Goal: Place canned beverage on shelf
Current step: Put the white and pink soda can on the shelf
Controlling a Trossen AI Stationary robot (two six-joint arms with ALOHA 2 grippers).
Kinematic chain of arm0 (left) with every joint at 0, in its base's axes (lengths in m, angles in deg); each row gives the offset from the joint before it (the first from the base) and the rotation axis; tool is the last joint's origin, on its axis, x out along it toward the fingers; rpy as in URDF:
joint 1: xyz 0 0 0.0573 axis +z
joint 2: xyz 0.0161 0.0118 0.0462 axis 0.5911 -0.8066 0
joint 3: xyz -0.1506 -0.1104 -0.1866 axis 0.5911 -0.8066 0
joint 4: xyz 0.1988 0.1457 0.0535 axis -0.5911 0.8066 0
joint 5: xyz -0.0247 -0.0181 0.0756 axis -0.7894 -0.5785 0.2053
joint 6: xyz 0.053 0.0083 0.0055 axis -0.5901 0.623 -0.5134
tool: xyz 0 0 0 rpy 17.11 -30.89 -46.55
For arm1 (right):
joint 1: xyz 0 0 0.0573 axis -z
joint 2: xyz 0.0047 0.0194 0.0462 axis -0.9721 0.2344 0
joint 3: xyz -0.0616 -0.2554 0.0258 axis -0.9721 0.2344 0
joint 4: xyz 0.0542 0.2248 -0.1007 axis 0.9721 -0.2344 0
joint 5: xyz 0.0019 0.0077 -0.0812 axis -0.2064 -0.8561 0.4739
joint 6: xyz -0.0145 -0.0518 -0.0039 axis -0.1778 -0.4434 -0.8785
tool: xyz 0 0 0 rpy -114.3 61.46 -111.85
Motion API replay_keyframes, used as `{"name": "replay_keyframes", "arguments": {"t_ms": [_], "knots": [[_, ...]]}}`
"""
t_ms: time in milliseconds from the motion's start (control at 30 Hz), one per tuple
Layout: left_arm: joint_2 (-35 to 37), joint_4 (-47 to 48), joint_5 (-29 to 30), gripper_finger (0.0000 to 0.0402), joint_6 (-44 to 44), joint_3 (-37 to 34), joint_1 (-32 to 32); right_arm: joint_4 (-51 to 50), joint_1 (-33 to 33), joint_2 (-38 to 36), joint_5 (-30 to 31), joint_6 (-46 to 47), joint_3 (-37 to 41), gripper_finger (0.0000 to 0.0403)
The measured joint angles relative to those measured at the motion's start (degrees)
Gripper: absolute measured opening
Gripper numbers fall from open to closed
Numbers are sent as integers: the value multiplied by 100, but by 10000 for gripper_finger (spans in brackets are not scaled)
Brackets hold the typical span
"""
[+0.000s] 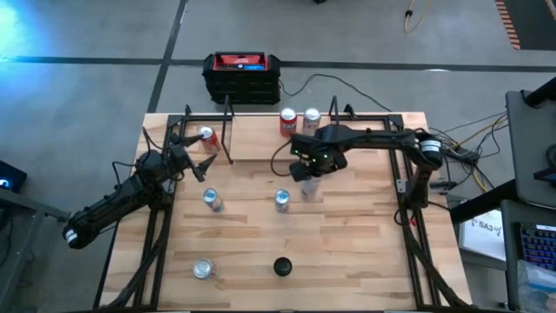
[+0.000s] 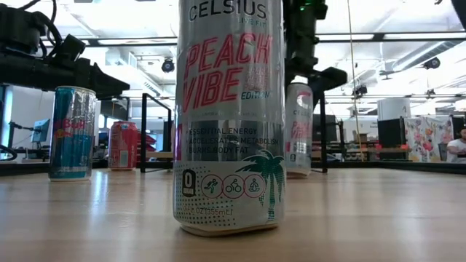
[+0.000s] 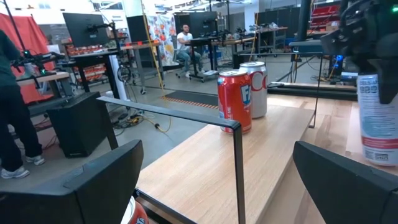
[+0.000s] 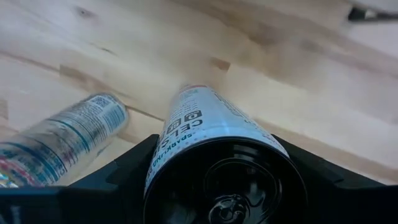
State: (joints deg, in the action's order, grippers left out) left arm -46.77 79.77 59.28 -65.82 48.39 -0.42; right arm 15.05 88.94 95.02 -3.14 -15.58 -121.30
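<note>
High view: the right gripper pinches a white can upright above the table. The left gripper waits spread wide beside the shelf.

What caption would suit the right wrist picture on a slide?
Right gripper clamped around a tall Celsius can above the wooden tabletop, a second can standing nearby.

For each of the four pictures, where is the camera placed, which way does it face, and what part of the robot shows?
High view: overhead, looking straight down on both arms and the light-wood shelf with black rods.
Low view: at tabletop height, looking across; a tall silver Peach Vibe can fills the front, arm parts above.
Left wrist view: looks along the shelf, past the open left gripper.
Right wrist view: looks down at the table; the right gripper holds a white slim can.
Shared: high and left wrist views both show the red soda can.
</note>
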Motion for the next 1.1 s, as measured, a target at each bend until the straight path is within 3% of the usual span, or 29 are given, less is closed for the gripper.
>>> {"name": "replay_keyframes", "arguments": {"t_ms": [400,733,933,1100], "knots": [[0,-1,0,398,-1,0,2,-983,70,837,603,-460,-1393,251],[0,0,0,398,-1,0,2,-1637,65,1626,670,-646,-2276,268],[0,-1,0,398,0,0,0,-1618,53,1757,756,-459,-2389,302],[-1,-1,0,398,1,1,2,-1630,-26,1622,819,-274,-2401,308]]}}
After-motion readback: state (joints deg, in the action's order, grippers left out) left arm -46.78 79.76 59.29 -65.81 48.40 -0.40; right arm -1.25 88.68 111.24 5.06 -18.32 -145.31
